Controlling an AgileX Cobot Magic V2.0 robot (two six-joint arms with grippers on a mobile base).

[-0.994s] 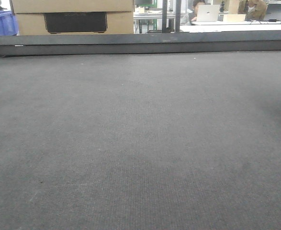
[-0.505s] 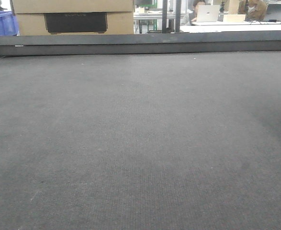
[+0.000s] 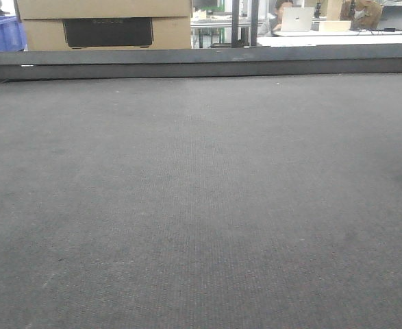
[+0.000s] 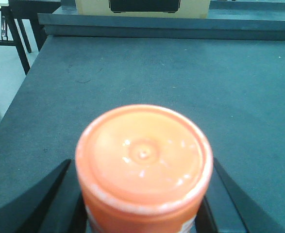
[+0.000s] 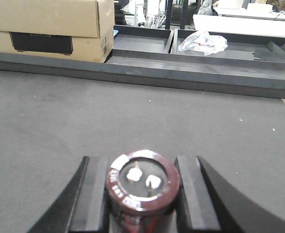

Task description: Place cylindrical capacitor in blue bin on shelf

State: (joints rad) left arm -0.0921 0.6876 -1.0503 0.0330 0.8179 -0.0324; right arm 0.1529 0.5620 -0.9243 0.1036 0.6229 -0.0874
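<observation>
left gripper (image 4: 142, 194): two matte black, wedge-shaped fingers (image 4: 55, 204), smooth faces, widening toward the base. right gripper (image 5: 142, 194): same black build, curved outer flanks, flat dark-grey rectangular inner pads (image 5: 188, 189) with squared edges.

1 cylindrical capacitor (image 5: 142, 187) — 1 orange-capped jar (image 4: 143, 158)

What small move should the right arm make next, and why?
Probably carry it off to look for the shelf: the right gripper is shut on the cylindrical capacitor, grey table stretches ahead, and no shelf shows in any view. The left gripper holds an orange-capped jar.
</observation>
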